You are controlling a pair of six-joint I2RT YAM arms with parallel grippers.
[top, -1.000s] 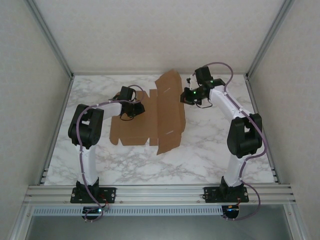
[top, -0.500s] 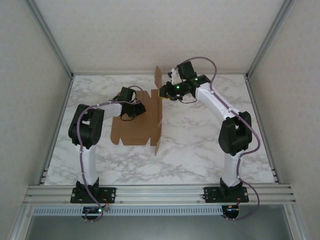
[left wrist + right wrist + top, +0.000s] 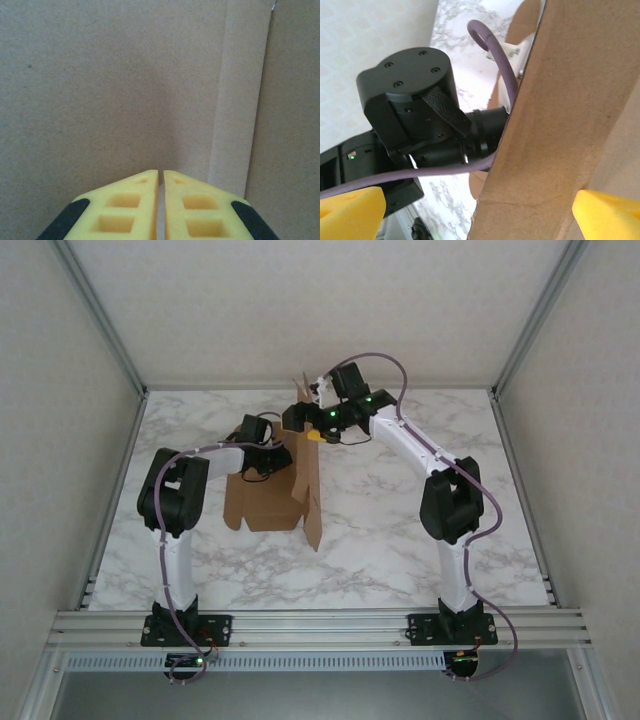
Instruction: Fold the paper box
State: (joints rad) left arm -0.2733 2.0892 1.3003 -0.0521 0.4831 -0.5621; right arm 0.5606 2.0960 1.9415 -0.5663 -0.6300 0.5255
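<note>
Marble-patterned table (image 3: pixel 400 540) under paper box (image 3: pixel 262 502), pale walls (image 3: pixel 300 300)

I read the paper box (image 3: pixel 262 502) as plain brown cardboard with no print. In the left wrist view a paler tan strip runs along one fold. The bench (image 3: pixel 400 530) is white with grey marble veining. The left arm (image 3: pixel 172 502) and right arm (image 3: pixel 442 505) have white links and black joints, and each carries a purple cable (image 3: pixel 490 55). The left hand (image 3: pixel 161 172) has yellow fingers with black patches at the outer corners. The right hand (image 3: pixel 480 215) has fingers of the same yellow. Small green lights (image 3: pixel 331 412) glow on the right arm. The walls (image 3: pixel 60 490) are off-white with a faint repeating texture. The frame rails (image 3: pixel 320 625) are silver-grey.
</note>
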